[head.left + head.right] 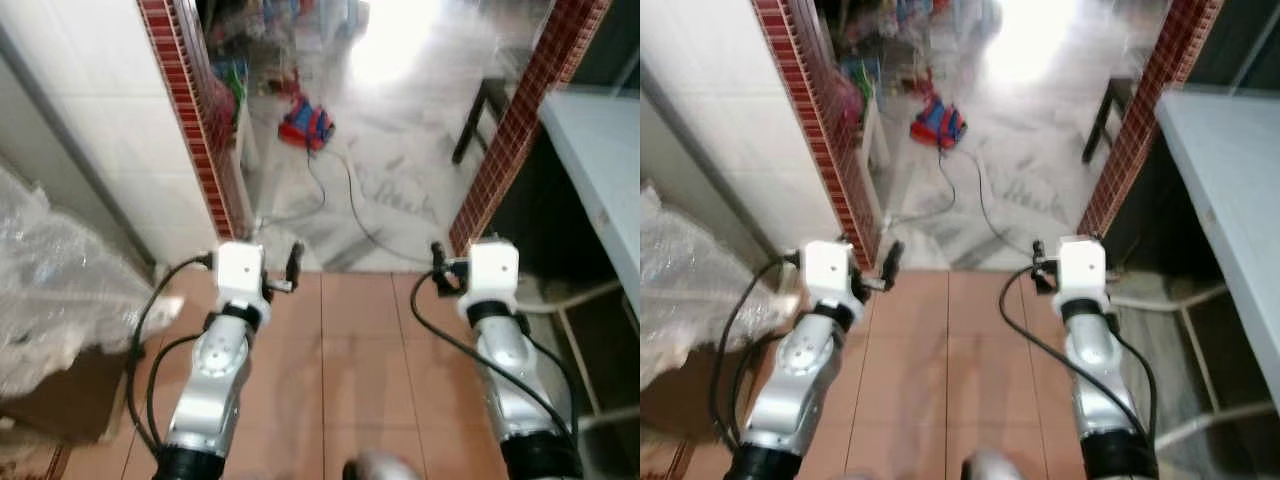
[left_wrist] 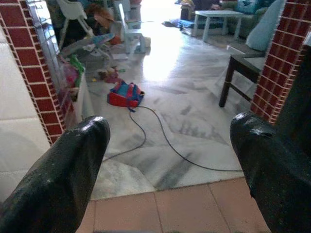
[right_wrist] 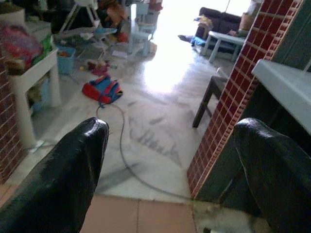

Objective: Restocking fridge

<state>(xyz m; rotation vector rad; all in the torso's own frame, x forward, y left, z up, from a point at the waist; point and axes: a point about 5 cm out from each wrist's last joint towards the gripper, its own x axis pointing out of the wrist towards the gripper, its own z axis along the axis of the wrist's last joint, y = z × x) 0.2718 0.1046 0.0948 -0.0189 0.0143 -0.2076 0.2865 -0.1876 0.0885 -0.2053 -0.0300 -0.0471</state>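
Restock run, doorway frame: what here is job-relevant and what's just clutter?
Job-relevant:
left hand, open, holding nothing
right hand, open, holding nothing
no fridge or stock visible

Clutter:
red and blue bag on the marble floor
black cable
dark chair
plastic wrap
cardboard box

Strong daylight pours in from the top centre of the head views, blowing out the marble floor (image 1: 400, 50) into white glare. The foreground terracotta tiles (image 1: 350, 340) sit dimmer. Everything is softly blurred, and the wrist views' near fingers (image 2: 63, 179) are out of focus.
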